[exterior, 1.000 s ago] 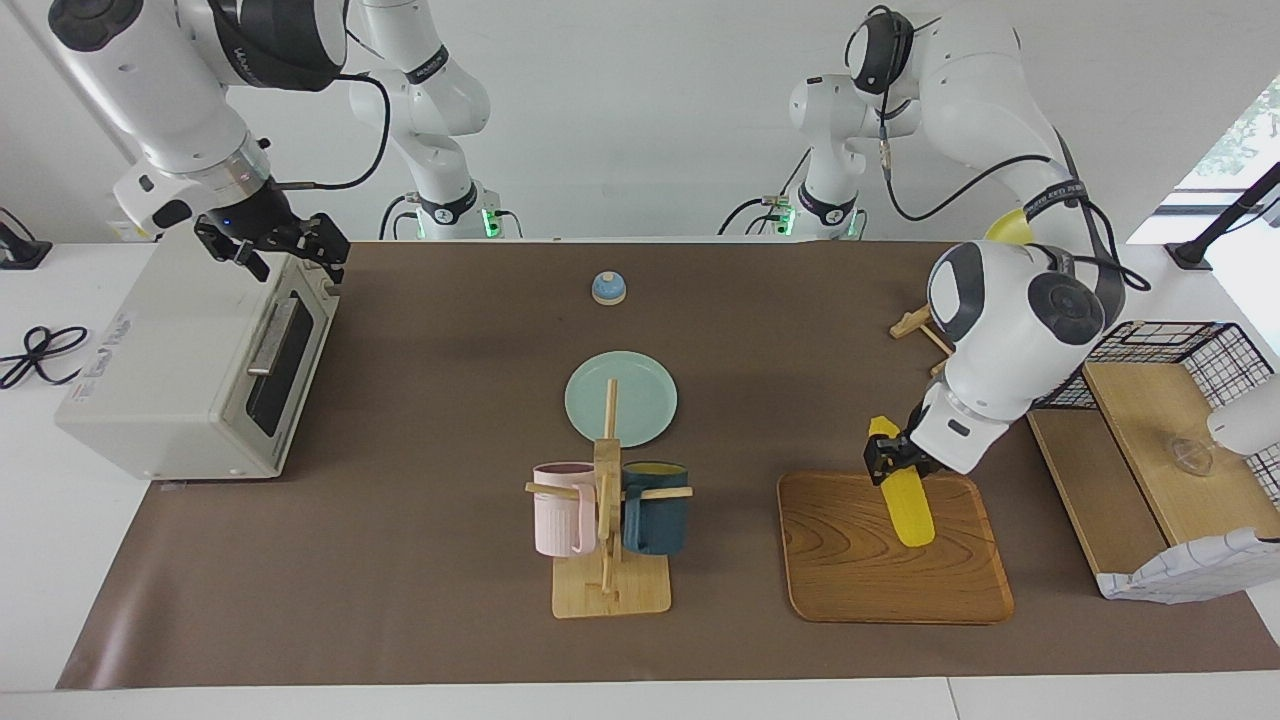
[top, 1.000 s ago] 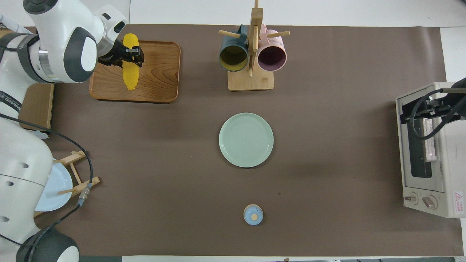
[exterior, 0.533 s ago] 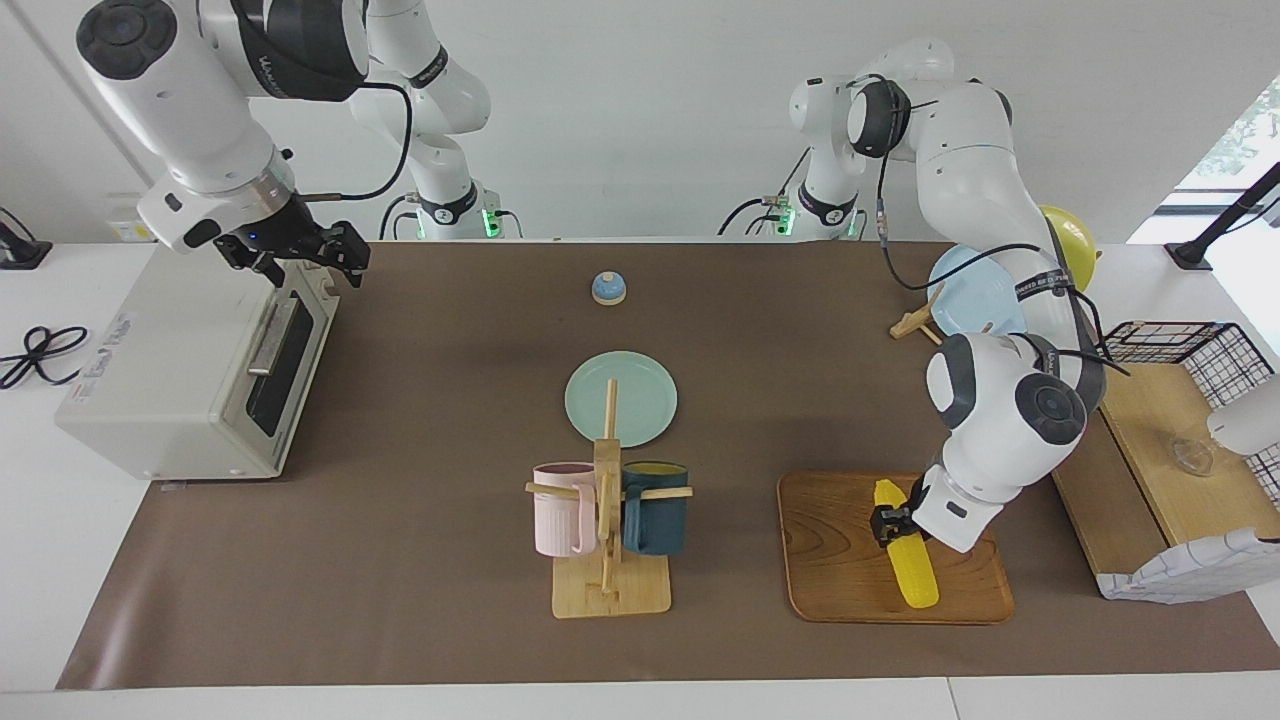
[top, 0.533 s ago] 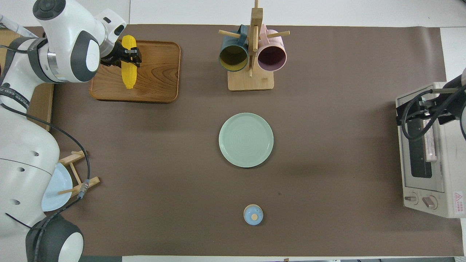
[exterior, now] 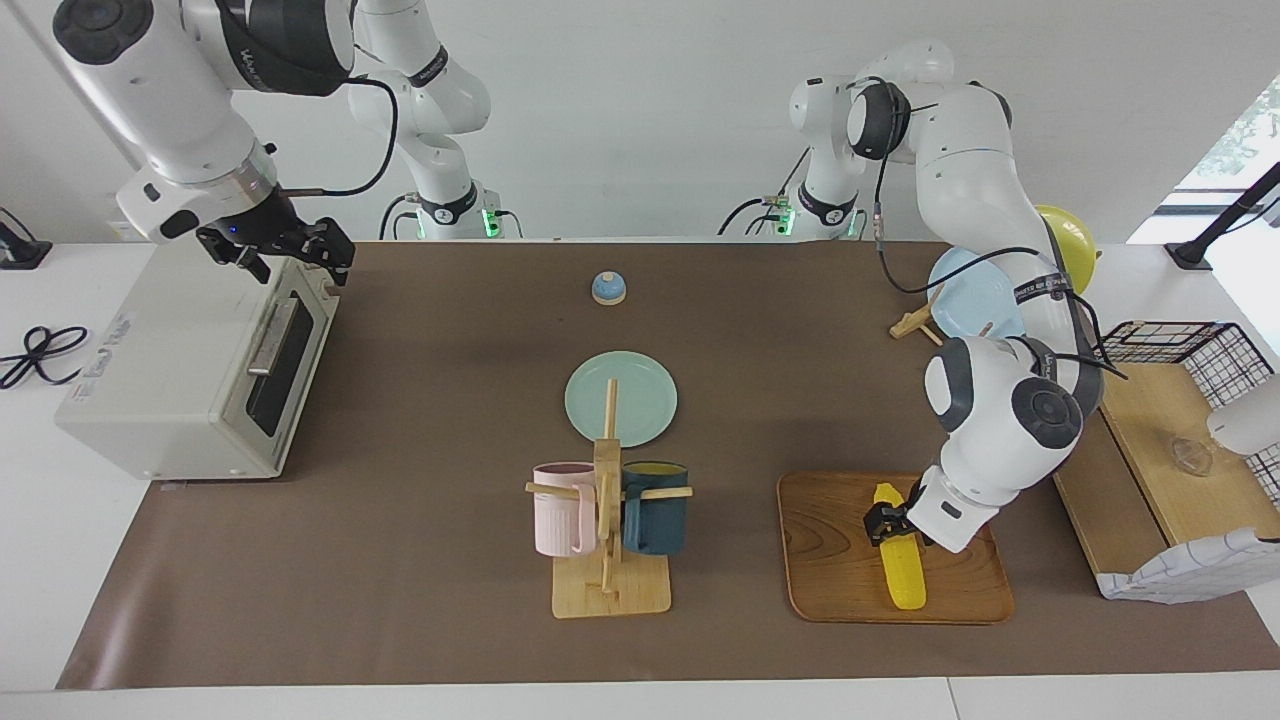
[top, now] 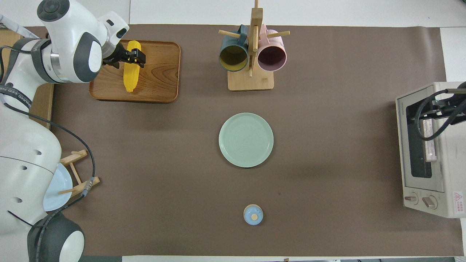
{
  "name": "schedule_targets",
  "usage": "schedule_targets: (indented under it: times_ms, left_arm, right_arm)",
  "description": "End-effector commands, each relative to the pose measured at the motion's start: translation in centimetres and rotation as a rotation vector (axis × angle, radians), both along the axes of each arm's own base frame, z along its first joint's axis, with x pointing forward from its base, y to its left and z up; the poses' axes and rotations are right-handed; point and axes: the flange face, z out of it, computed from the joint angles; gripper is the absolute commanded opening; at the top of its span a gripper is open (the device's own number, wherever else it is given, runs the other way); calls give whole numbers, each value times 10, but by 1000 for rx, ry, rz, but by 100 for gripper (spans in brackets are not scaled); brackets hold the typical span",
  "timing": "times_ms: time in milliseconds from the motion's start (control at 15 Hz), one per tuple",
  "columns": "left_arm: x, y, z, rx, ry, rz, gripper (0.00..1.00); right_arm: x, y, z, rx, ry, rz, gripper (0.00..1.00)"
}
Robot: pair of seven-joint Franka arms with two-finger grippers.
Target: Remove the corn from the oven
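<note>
The yellow corn lies lengthwise on a wooden tray toward the left arm's end of the table; it also shows in the overhead view on the tray. My left gripper is opening around the corn near one end, low over the tray, and shows in the overhead view. The off-white oven stands at the right arm's end with its dark glass door shut. My right gripper is open and empty above the oven's top edge by the door.
A green plate lies mid-table. A wooden mug rack holds a pink and a dark blue mug. A small blue bell sits nearer to the robots. A plate rack with a light blue plate, a wire basket and a wooden shelf stand beside the tray.
My left gripper has lowered the corn onto the tray. My right gripper has stayed hovering over the oven's top edge, shifting only slightly.
</note>
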Motion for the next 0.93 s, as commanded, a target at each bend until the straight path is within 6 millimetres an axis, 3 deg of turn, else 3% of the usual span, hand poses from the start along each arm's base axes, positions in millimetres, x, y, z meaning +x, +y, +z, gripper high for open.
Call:
schedule_targets:
  times_ms: [0,133,400,667,867]
  left_arm:
    - [-4,8,37,20,3,-17,100]
    - [-23,13,76,23,27,-6,100]
    - [-95,26,160,43,45,2,100]
    - [-152,35,240,62,102,39,100]
    - [-186,47,274,73,146,55,100]
  right_arm:
    - [-3,1,1,-8,-14,-17,100]
    - [-3,-1,2,-2,-20,-20,100]
    - [-4,3,6,0,-25,-11,100]
    - [-4,0,7,1,-29,-14,100]
    - [-5,1,7,2,-20,-12,100]
